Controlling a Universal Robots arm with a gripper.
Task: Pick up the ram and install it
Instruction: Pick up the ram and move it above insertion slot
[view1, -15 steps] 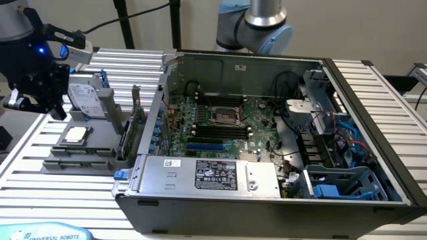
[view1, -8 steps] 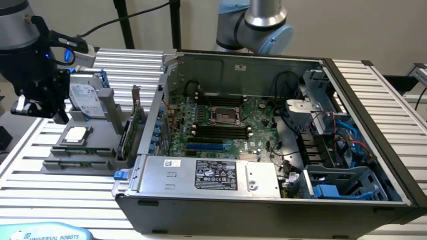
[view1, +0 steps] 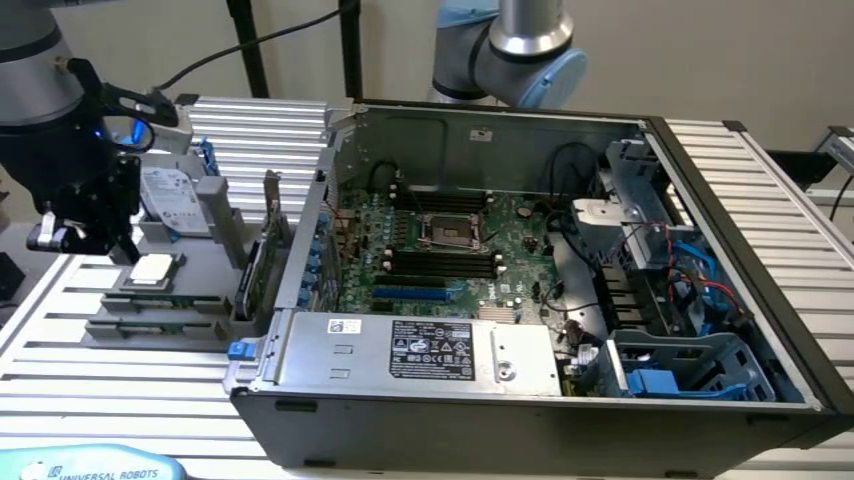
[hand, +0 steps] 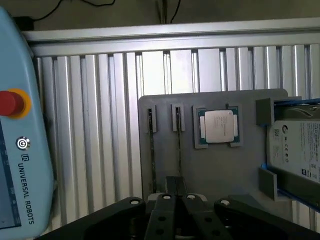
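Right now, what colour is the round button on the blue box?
The button is red, ringed yellow; clearest in the wrist view.

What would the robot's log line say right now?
gripper: shut | over: gray holder | nearest: ram, edge-on in slot | held: nothing

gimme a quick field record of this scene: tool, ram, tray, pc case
tool: shut, over the grey tray, in line with one narrow slot
ram: thin stick on edge in that slot; not gripped
grey tray: also holds a processor chip and a hard drive
pc case: open, motherboard exposed, apart from the tool
pendant: pale blue, beside the tray
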